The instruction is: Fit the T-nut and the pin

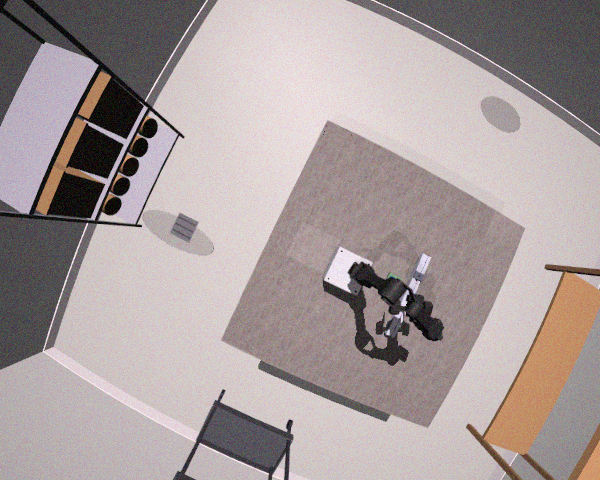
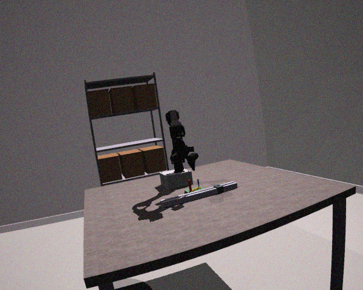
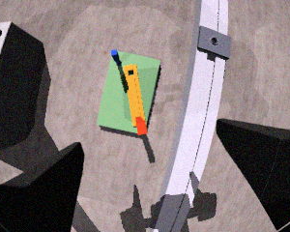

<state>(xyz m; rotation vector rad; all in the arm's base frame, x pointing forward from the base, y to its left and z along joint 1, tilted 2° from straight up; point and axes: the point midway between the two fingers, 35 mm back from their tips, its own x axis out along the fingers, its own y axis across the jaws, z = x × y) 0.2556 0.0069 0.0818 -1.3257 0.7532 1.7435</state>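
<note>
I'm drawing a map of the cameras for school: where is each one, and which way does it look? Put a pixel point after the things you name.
Top: high above the table [image 1: 310, 175] [image 2: 206, 225], looking down; the whole arm [image 1: 392, 290] [image 2: 177, 131] shows.
Exterior: off to the table's side, looking across it toward the arm and a shelf rack [image 1: 161, 170] [image 2: 93, 134]; the arm shows.
Wrist: on the arm near its gripper [image 3: 150, 137], looking down at the green tray [image 3: 109, 108]; two dark fingers show.
Shared: all three see the rail [image 1: 423, 262] [image 2: 203, 193] [image 3: 195, 116].

Table [image 1: 290, 320] [image 2: 206, 225] [image 3: 106, 24] observed below the gripper; tray [image 1: 392, 276] [image 2: 187, 191] [image 3: 111, 106], rail [image 1: 423, 263] [image 2: 203, 193] [image 3: 195, 111] and white base [image 1: 336, 268] [image 2: 166, 179] [image 3: 0, 29] rest directly on it.
</note>
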